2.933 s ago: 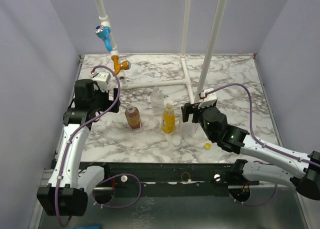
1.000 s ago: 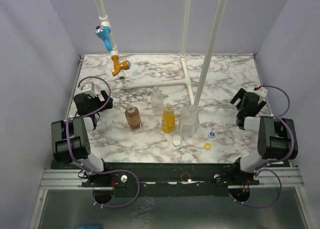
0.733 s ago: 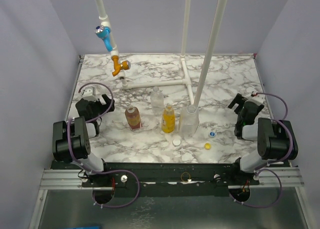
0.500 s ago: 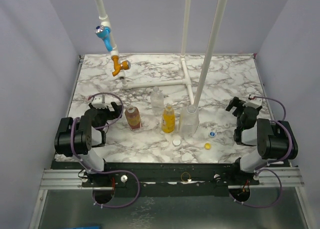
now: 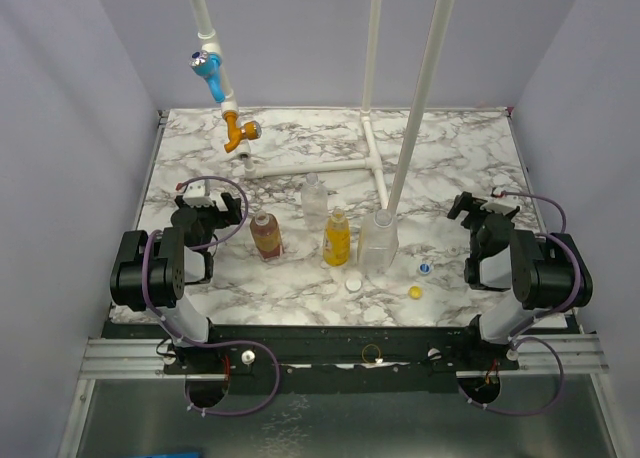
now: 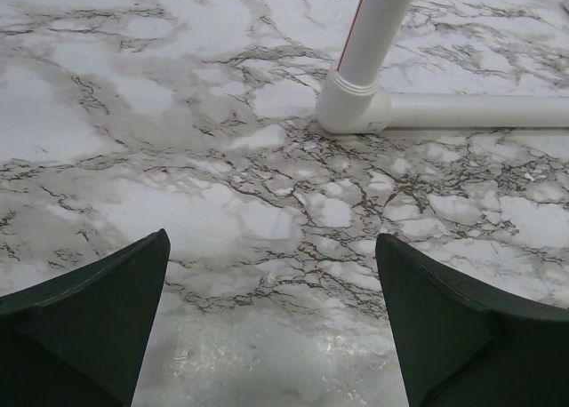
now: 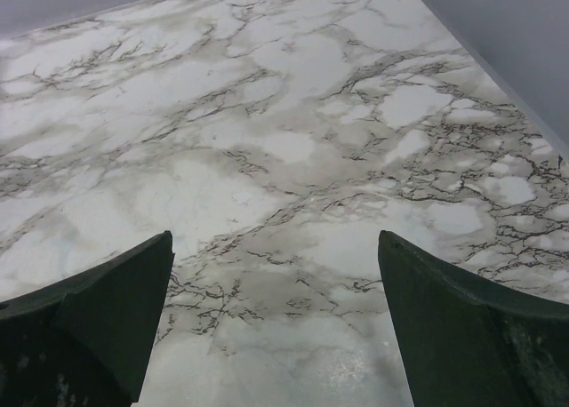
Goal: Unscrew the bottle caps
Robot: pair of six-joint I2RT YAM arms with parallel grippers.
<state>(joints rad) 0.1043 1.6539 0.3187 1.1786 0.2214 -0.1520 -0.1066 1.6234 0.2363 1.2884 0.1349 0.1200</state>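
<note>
Marble veining covers the desk (image 5: 460, 148) that carries everything. At the far left, the left arm is folded near its base. The left claw (image 5: 208, 214) sits over bare marble with its jaws spread wide and nothing between them. The left wrist view shows its dark fingers (image 6: 89, 327) far apart, with a white pipe (image 6: 364, 78) joint standing on the desk beyond them. Higher up at the back, a blue tap handle (image 5: 207, 63) and an orange valve (image 5: 240, 133) sit on a slanted pipe.

Just right of the left claw stands the brown bottle (image 5: 266, 235) with its tan label. Next comes the slim clear bottle (image 5: 315, 200), set farther back. After it are the yellow-orange bottle (image 5: 337, 240) and, just beside that, the wider clear bottle (image 5: 378, 246). All four are upright and grouped mid-desk.

Three caps lie loose in front of them. The white cap (image 5: 353, 284) is near the foot of the yellow-orange bottle, the yellow cap (image 5: 415, 292) lies farther right, and the blue-and-white cap (image 5: 425, 269) is just behind it.

At the far right, the right claw (image 5: 478, 210) also stands wide and empty, well apart from the bottles. Its wrist view shows only bare marble between the fingers (image 7: 98, 318).
</note>
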